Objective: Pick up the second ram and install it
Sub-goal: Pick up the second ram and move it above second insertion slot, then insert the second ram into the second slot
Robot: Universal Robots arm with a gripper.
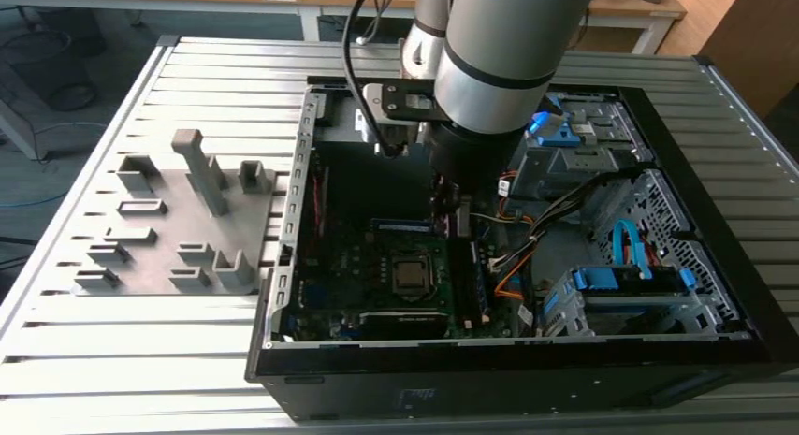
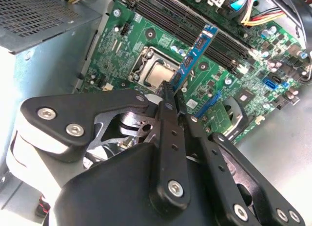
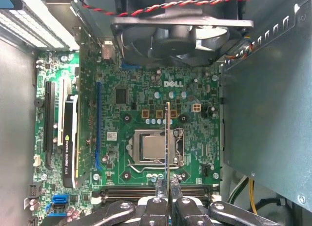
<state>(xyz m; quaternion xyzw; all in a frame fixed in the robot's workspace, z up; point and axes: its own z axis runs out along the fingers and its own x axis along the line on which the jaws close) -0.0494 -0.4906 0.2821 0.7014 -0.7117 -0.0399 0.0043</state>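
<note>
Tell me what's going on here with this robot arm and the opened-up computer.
The arm has reached into the open computer case, which lies on a slatted table. Its gripper is shut on the second ram, a thin blue stick, and holds it above the motherboard near the processor socket. The stick is not yet seated in a slot. Grey fixture blocks stand outside the case at the exterior view's left.
</note>
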